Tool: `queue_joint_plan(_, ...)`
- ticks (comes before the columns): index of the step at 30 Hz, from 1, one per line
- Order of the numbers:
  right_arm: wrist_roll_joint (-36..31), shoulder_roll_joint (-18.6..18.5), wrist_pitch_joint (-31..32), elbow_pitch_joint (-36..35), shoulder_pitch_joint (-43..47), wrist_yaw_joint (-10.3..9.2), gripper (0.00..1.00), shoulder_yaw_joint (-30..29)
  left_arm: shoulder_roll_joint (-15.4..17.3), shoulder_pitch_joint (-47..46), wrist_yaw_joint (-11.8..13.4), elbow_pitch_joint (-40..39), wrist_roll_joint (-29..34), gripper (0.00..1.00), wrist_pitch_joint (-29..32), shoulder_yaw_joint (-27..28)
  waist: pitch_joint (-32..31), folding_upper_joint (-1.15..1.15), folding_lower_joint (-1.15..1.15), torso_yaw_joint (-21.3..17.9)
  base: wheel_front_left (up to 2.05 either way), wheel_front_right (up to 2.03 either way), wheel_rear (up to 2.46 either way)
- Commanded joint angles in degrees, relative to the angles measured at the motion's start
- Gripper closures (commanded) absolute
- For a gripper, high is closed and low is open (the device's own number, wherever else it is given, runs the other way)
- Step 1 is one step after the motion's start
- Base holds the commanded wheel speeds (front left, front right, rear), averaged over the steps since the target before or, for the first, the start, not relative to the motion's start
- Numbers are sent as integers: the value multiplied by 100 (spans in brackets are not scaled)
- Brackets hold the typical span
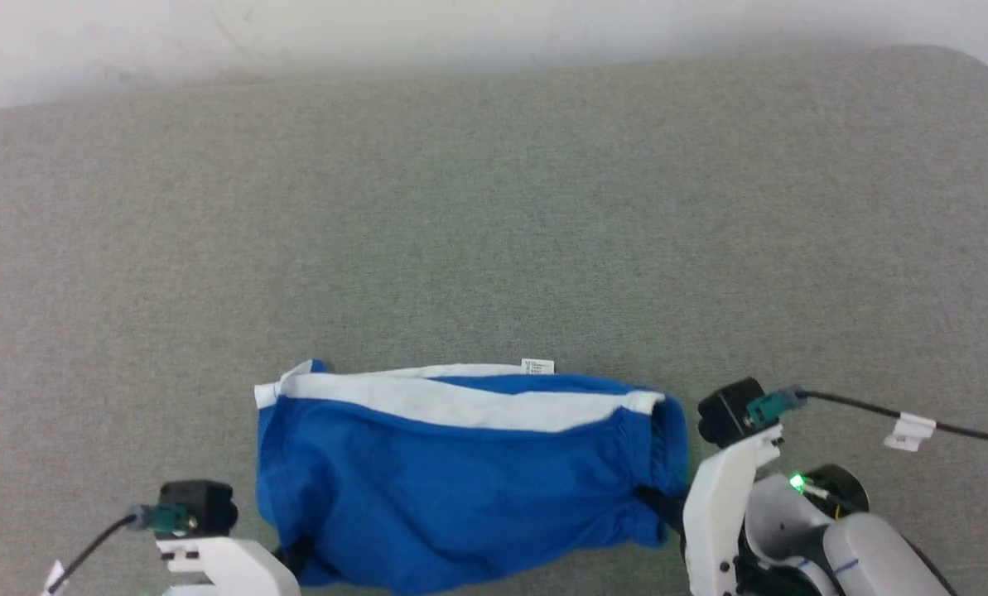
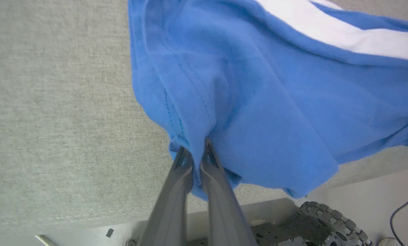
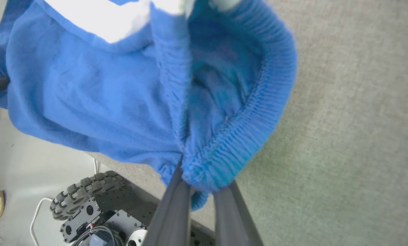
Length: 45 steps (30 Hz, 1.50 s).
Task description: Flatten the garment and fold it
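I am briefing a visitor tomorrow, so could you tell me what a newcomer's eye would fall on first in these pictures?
The garment, bright blue white-striped shorts, stands out at the near edge of the grey padded surface. The left gripper is clamped on a stitched edge of it, and the right gripper on its gathered waistband.

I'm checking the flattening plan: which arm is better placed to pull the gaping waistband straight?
Right, probably: the right gripper already pinches the gathered waistband of the garment, while the left gripper holds the opposite hem end.
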Motion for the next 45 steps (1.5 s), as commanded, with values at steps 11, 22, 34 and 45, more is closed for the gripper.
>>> queue_joint_plan(11,-373,333,-882,-172,649,-4,0,-398,-455,-77,-120,639,38,0,-876,68,-108,0,1,-24,0,0,0)
queue_joint_plan(22,-694,723,-1152,-1074,1177,-4,0,-1079,-477,241,295,-127,873,0,-2692,599,-391,0,1,26,0,0,0)
queue_joint_plan(34,-713,567,-292,-545,680,-4,0,-1291,-86,122,556,-654,1749,0,-3377,744,-257,0,1,483,0,0,0)
queue_joint_plan(45,-502,549,88,828,-22,-4,0,-918,-87,-60,550,-949,1973,0,-3420,548,109,0,1,699,0,0,0)
